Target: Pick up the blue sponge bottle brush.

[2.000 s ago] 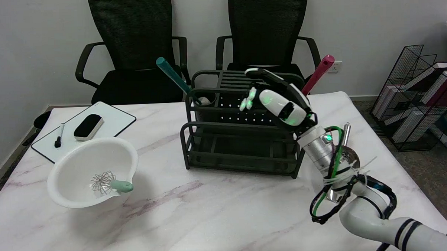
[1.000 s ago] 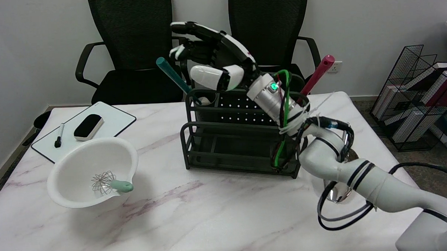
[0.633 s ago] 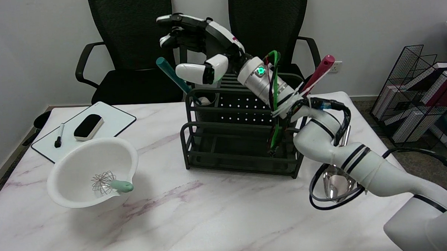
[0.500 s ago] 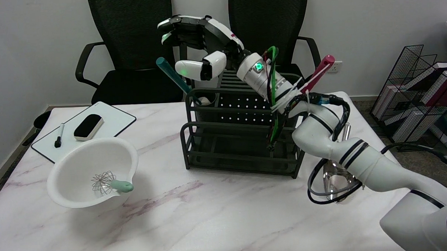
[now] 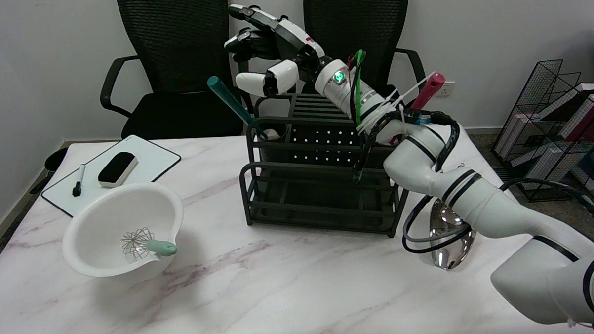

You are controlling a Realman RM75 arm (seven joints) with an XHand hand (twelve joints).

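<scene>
Two risks are judged likely: with the right hand (image 5: 268, 49) held spread and empty above the blue sponge bottle brush (image 5: 230, 101) slanting from the rack (image 5: 322, 186) upper centre, its handle could be knocked aside or missed.

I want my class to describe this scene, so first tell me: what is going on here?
A robot's right hand is raised above the back of a dark rack on a marble table, holding nothing, fingers apart. Just below and left of it, a blue brush leans out of the rack's left cup, untouched. A pink brush sticks out at the rack's right end. Off to the left sits a white bowl with a whisk in it.
</scene>
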